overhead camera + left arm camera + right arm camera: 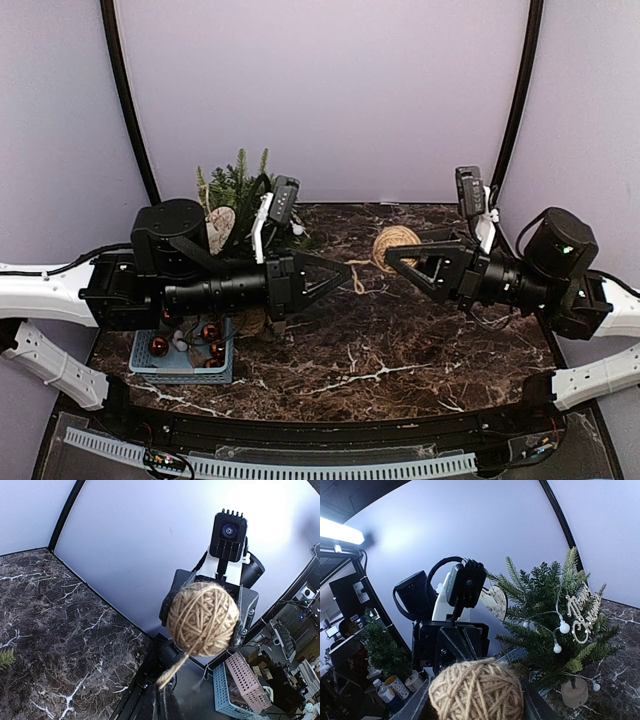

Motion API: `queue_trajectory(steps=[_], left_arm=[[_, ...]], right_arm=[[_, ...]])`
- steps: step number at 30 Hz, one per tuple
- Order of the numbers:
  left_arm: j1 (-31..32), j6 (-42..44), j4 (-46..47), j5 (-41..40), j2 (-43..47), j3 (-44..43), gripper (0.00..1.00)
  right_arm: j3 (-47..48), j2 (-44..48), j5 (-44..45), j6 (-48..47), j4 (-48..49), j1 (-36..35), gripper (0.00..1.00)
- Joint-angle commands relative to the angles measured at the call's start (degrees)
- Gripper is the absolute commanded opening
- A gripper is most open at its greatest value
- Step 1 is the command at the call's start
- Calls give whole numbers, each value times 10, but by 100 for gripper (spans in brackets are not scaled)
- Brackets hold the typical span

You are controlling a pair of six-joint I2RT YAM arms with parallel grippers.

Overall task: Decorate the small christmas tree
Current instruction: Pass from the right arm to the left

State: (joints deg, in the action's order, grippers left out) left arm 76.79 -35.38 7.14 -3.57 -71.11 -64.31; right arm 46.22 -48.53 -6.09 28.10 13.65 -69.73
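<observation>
Right gripper (392,256) was clamped on the twine ball (400,243). Left gripper (343,276) was closed, pinching the strand (173,671) coming off that ball. The two sat nose to nose mid-table, with a short run of strand between them. Tree (238,190) stood upright at back left, behind the left arm, well apart from the ball. Left was the nearer side, so the strand end probably had to travel back-left to the tree.
</observation>
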Motion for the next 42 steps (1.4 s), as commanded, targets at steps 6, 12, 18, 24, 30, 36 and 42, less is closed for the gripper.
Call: queue_trajectory(steps=[6,12,18,24,30,36,42], left_arm=[[3,14,4,-8,13,9,0],[2,68,-27,110,-1,-23,0],[3,82,-26,183,-6,-29,0],[3,80,23,166,13,8,0],[2,66,60,143,20,29,0],[3,45,84,123,20,44,0],[3,35,82,116,25,52,0]], right_arm=[[9,-2,41,2,14,4,19],[31,-27,105,16,-29,4,20],[47,-64,98,29,-34,5,19],[26,-47,92,52,-29,9,42],[9,5,117,71,-65,14,73],[16,40,90,61,-113,15,72],[27,41,-44,52,-125,15,60]])
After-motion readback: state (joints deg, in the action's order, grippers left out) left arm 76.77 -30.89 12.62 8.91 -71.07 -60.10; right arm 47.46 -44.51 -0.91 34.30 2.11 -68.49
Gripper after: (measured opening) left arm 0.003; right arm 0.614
